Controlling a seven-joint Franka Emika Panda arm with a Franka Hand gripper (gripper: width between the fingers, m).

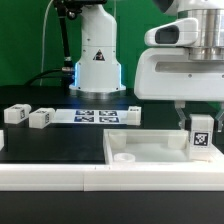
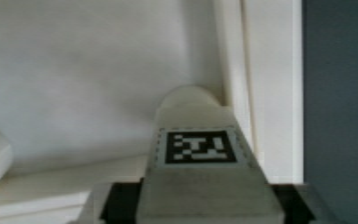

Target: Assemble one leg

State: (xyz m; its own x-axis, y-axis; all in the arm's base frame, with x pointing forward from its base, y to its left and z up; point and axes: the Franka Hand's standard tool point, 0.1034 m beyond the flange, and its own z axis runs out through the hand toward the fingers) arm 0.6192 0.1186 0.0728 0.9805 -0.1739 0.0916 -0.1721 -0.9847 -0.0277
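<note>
My gripper [image 1: 199, 118] is at the exterior view's right, shut on the leg [image 1: 201, 135], a small white post with a black-and-white tag on its face. It holds the leg upright over the right end of the large flat white board [image 1: 150, 148], close to the board's right edge. In the wrist view the leg [image 2: 202, 150] fills the middle, tag facing the camera, with the dark finger pads [image 2: 126, 203] pressed against both its sides. The board's surface [image 2: 87, 90] lies beyond it. I cannot tell whether the leg's lower end touches the board.
Two more white tagged legs [image 1: 17, 115] [image 1: 41, 119] lie on the black table at the exterior view's left. The marker board [image 1: 98, 116] lies in the middle behind the large board. A round socket [image 1: 124, 156] shows near the board's front left. The robot base [image 1: 97, 60] stands at the back.
</note>
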